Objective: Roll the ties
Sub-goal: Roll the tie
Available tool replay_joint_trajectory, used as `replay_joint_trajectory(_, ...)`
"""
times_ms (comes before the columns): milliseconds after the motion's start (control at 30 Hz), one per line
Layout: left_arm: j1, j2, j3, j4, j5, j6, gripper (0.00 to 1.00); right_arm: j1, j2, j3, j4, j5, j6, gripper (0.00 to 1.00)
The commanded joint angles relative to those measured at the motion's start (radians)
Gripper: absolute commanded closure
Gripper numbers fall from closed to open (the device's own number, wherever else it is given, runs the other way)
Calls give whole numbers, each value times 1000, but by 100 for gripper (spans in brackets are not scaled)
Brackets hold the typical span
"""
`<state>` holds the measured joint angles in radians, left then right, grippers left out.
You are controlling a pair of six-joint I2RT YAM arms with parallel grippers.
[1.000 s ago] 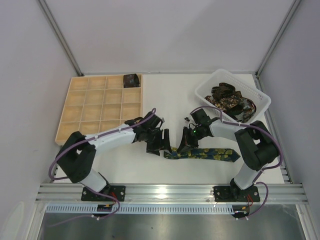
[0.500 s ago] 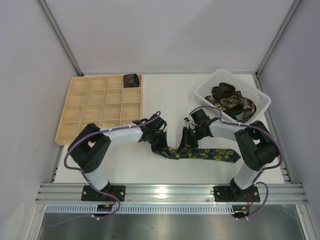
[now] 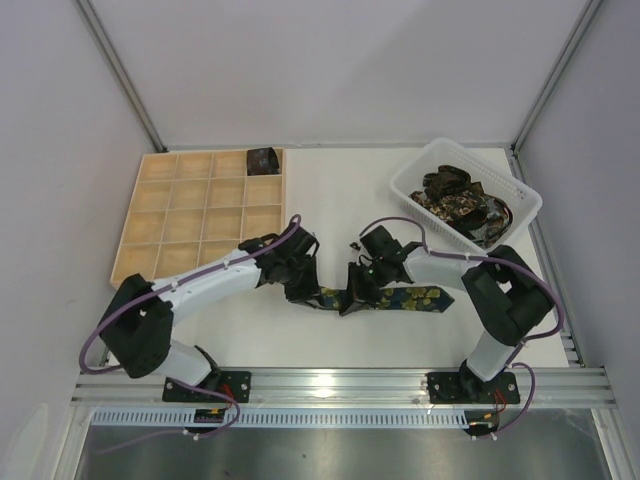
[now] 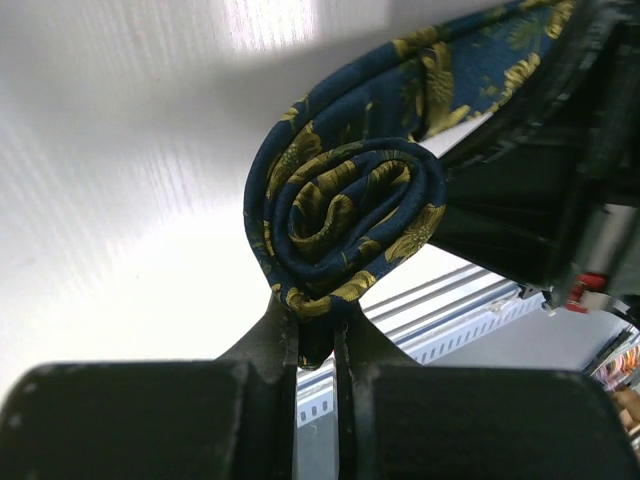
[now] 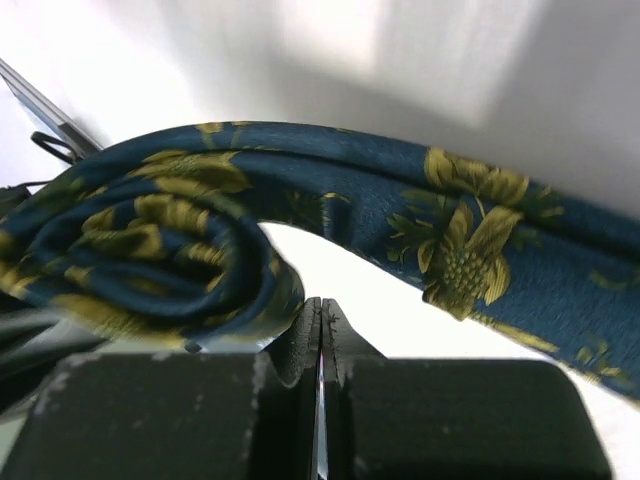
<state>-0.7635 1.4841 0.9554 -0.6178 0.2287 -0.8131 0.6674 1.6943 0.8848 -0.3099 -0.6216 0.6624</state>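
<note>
From above, my left tool [image 3: 303,288] and right tool [image 3: 356,293] are nose to nose at the middle of the white surface [image 3: 330,190], and a short stretch of flowered navy tie shows between them. All else I get there is the flat tail of the long, narrow navy necktie [image 3: 412,298], fabric printed with yellow-green flowers, running off to the right. The left wrist camera fills that in: the near end of the navy necktie [image 4: 345,215] is wound into a tight spiral, and my left tool [image 4: 317,322] is nipped down to a sliver on the roll's lower fold, fabric caught between the pads. From the right wrist, the roll [image 5: 150,250] lies just off the tips of my right tool [image 5: 320,312], whose fingers are pressed flat together with nothing visible between them, while the unrolled length arcs away over the top. A second ago my left tool stood wide open, off to the left of the tie's end; now it has closed in and clamped, and the flat tail lies shorter and further left. Around me: a pale wooden grid tray [image 3: 190,225] at far left with one small dark rolled tie [image 3: 263,159] in its top right compartment, and a white plastic slotted basket [image 3: 512,185] at far right holding a heap of dark gold-printed ties [image 3: 455,205]. Both stand well apart from the roll.
</note>
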Motion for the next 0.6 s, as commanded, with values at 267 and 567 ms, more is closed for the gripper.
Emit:
replay_joint_trajectory(267, -8, -35, 32, -119, -95, -43, 99, 24, 77, 146, 54, 22, 51, 100)
replay_joint_trajectory(567, -8, 13, 83, -111, -109, -34, 100, -55, 93, 174, -27, 89, -17, 100)
